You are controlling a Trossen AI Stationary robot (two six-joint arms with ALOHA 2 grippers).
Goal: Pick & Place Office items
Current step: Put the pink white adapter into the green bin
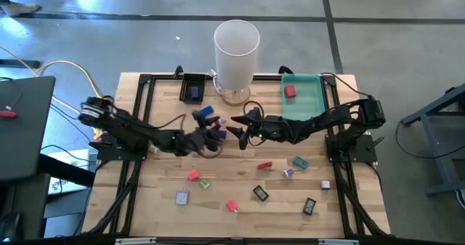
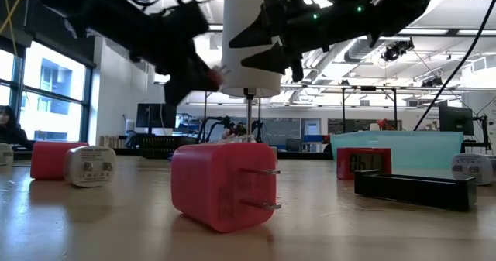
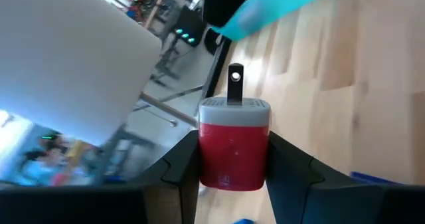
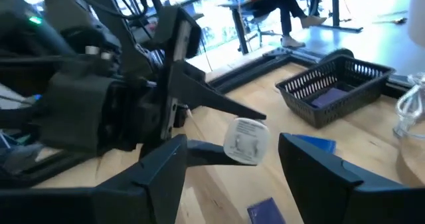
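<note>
1. Left gripper [image 3: 232, 177] mid-table, raised, pinching a red plug adapter [image 3: 234, 144] between its fingers, prong outward.
2. Right gripper [image 4: 232, 164] facing it just beside, fingers spread, nothing gripped.
3. Other office items [image 1: 260, 193] scattered over the near table [image 1: 363, 201]; one red piece in the green tray [image 1: 309, 99].

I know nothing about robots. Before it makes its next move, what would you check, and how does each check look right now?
1. Left end effector clamps the red charger: ok.
2. Right end effector open: ok.
3. Charger deep enough inside the right end effector: cannot tell.
4. Green tray has bare floor: ok.
5. Arms clear of the white cylinder: ok.
</note>
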